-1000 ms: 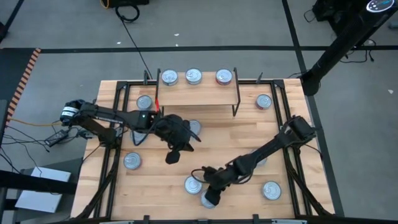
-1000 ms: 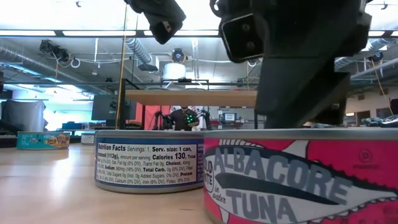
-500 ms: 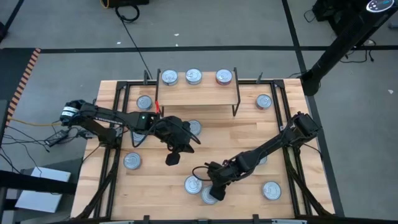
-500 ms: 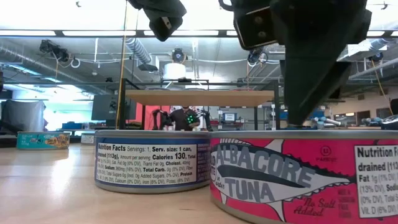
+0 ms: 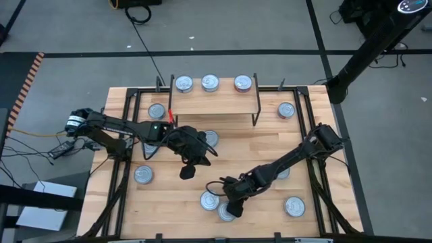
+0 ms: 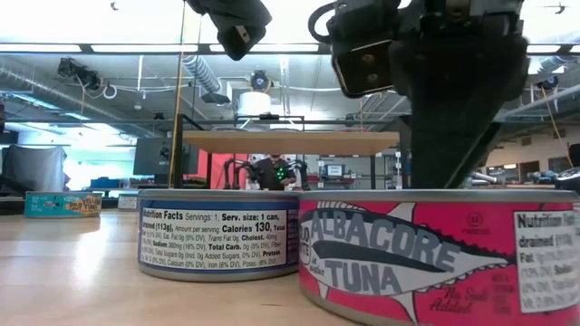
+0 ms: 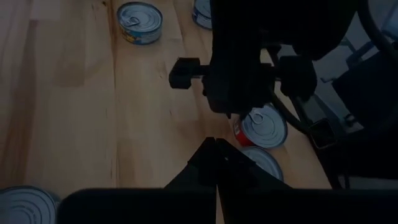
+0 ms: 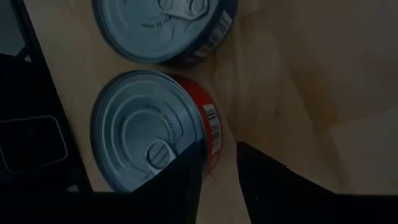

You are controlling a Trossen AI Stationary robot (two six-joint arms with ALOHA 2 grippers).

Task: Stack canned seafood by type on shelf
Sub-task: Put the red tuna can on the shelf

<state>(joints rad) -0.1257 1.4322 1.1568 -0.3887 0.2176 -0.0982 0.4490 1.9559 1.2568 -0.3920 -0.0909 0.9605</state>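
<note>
- I had the right tool (image 5: 231, 207) down at the near edge of the surface (image 5: 270, 145), its fingers (image 8: 180, 180) spread slightly, one over the rim of a red can (image 8: 146, 130); they were not pinching it.
- A blue can (image 8: 165, 25) sat just beside the red one.
- The left tool (image 5: 187, 172), pressed together and empty, hung over mid-surface.
- Three cans (image 5: 210, 82) stood on the shelf (image 5: 216, 102) at the far side.

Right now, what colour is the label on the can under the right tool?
Red can, label reading albacore tuna; clearest in the low view.
</note>
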